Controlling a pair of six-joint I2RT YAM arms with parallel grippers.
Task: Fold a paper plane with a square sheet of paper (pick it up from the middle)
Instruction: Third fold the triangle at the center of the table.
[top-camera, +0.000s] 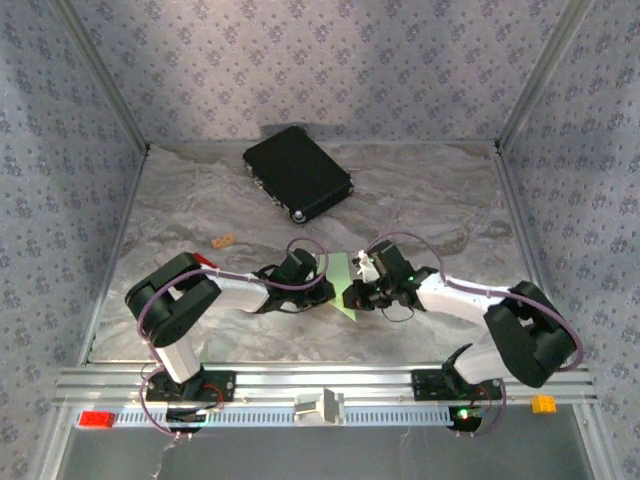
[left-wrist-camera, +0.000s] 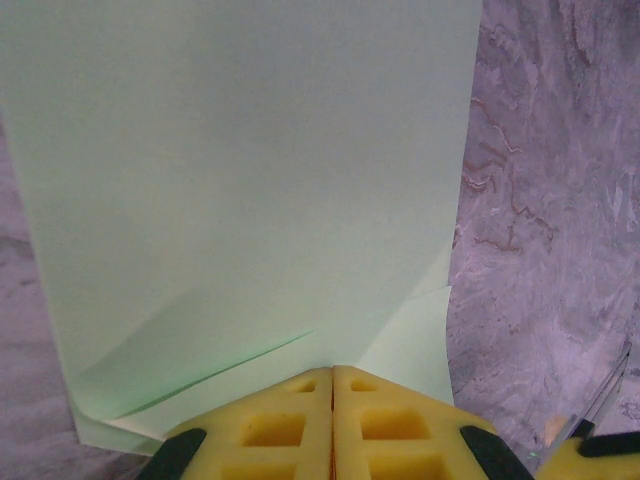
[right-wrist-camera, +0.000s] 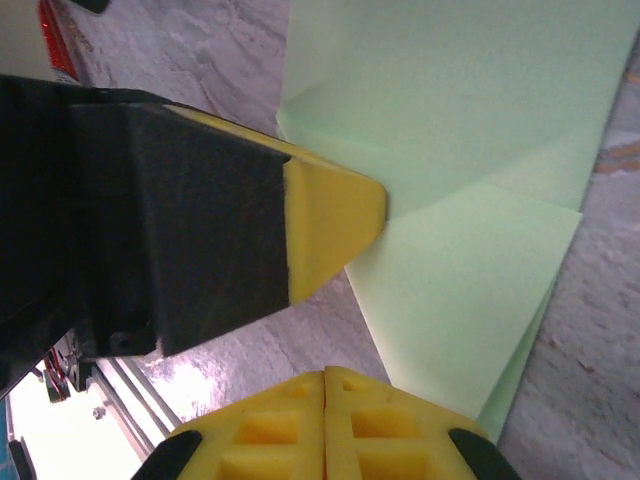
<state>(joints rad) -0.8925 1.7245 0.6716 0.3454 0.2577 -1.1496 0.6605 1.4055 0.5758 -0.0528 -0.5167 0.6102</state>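
Both left hand (left-wrist-camera: 332, 372) and right hand (right-wrist-camera: 326, 375) are shut, the left one at the edge of the folded paper (left-wrist-camera: 250, 180).

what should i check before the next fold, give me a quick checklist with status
1. left end effector shut on the paper edge: ok
2. right end effector shut: ok; gripping the paper: cannot tell
3. Creases and folded flaps present in the paper: ok
4. Layers flush at the corners: not ok, edges sit offset
5. black case clear of both arms, at the far side of the table: ok
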